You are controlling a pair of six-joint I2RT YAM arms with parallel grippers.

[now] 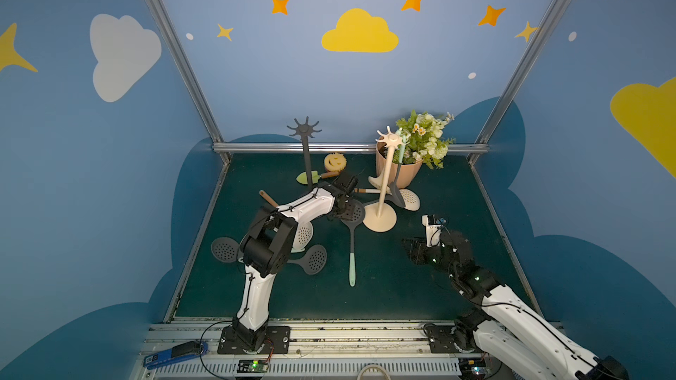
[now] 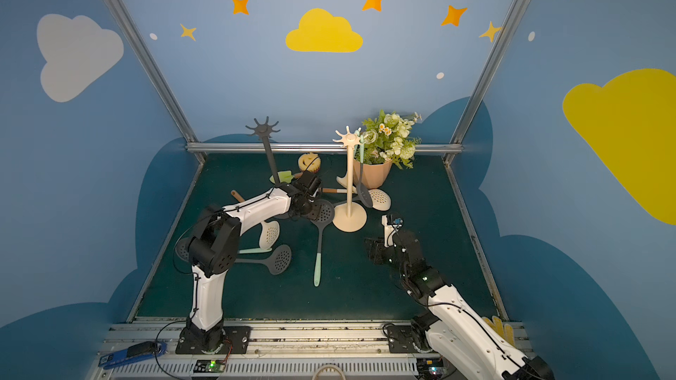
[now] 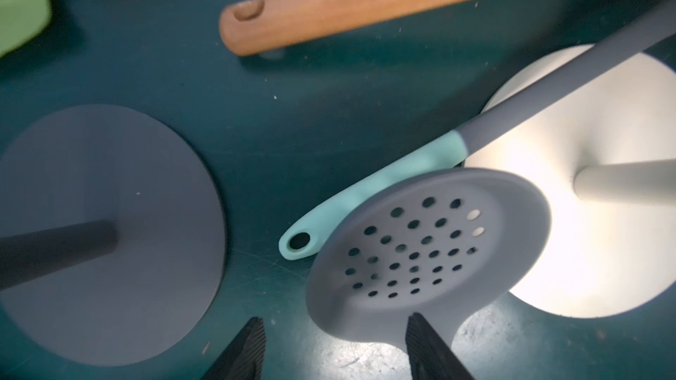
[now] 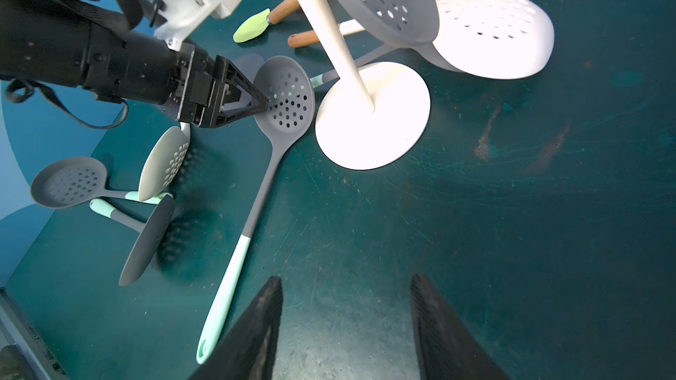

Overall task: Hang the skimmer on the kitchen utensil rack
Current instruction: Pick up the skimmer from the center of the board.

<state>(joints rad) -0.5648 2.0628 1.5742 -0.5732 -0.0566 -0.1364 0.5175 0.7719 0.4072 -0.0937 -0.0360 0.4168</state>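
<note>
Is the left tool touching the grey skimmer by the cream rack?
Cannot tell. Left wrist view: one fingertip overlaps the bowl rim of the skimmer, the other stands clear; neither contact nor gap shows plainly.

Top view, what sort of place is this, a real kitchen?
Probably a robot lab booth, not a real kitchen: cartoon cloud walls in an aluminium frame, left arm and right arm bolted down, skimmers staged around a rack.

Green tabletop (image 1: 402,286), skimmers (image 1: 352,243), racks (image 1: 380,218), flowerpot (image 1: 408,174), perhaps sponge (image 1: 334,161)
</note>
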